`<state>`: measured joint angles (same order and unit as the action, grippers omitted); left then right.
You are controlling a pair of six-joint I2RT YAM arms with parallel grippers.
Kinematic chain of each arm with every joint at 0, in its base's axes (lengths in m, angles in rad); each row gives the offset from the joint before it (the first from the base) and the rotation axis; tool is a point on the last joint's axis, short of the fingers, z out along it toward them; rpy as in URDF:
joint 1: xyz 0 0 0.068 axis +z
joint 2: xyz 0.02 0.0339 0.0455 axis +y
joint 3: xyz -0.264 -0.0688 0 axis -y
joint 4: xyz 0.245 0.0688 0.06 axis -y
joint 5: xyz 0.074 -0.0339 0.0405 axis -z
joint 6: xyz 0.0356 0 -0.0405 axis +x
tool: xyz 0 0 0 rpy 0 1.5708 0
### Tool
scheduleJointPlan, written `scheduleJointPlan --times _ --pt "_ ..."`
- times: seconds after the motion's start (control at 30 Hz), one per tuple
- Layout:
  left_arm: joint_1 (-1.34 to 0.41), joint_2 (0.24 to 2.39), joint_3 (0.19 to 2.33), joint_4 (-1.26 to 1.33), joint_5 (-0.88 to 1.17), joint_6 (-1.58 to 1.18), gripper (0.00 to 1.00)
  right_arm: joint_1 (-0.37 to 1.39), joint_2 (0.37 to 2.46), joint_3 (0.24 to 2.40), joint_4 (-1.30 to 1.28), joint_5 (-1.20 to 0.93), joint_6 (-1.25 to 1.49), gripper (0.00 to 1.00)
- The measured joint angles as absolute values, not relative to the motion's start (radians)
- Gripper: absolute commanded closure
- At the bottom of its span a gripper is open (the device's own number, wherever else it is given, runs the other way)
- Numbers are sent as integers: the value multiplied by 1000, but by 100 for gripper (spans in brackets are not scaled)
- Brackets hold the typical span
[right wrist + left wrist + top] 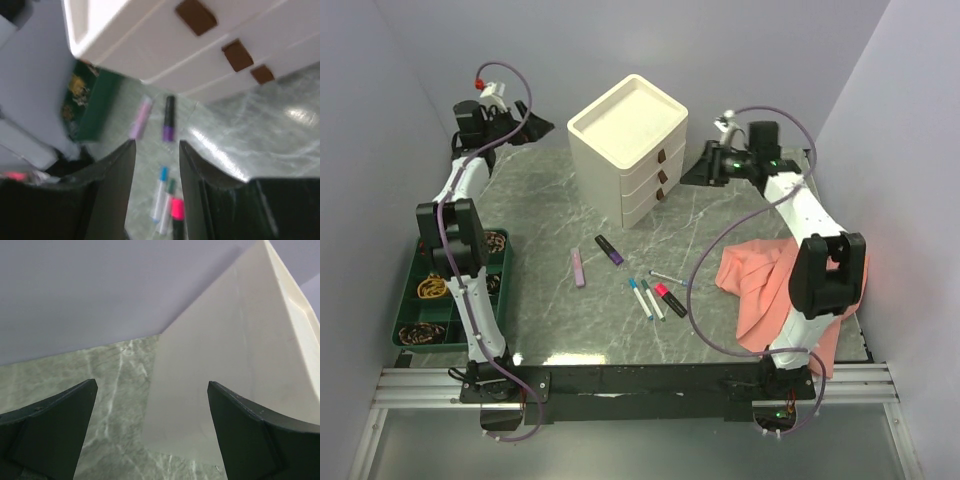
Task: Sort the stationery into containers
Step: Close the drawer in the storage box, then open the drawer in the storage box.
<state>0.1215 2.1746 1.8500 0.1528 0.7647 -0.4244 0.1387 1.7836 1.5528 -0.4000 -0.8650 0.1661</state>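
While you look from above, the cream-white plastic cube-shaped drawer box (625,150) stands far back on the green marbled bench (540,220), a purple highlighter (610,250) and blue-capped white pens (641,298) loose before it. Left wrist: your left gripper (152,385) gapes empty beside the box. Right wrist: your right gripper (157,145) is parted, empty, facing brown pull tabs (196,16).

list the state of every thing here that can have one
drawer box, all three drawers shut
left end effector, open, holding nothing
right end effector, open, holding nothing
lilac highlighter, lying loose on the table
purple highlighter, lying loose
white pens, lying side by side
red-and-black marker, lying beside the pens
salmon cloth, crumpled
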Motion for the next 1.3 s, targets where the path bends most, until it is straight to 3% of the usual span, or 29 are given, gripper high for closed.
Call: scheduleJointPlan --times 0.17,0.4,0.7,1.3 --pt "153 2170 1821 124 785 -405 0 41 1842 1261 224 -1103 796 49" --pt "117 2162 1822 -28 786 -255 0 57 2072 1357 632 -1201 1225 48" --pt "73 2130 1822 -155 702 -107 0 41 2157 1508 822 -1211 1351 48" --pt "72 2120 1822 -201 658 -63 0 91 2280 1626 769 -1201 1317 47"
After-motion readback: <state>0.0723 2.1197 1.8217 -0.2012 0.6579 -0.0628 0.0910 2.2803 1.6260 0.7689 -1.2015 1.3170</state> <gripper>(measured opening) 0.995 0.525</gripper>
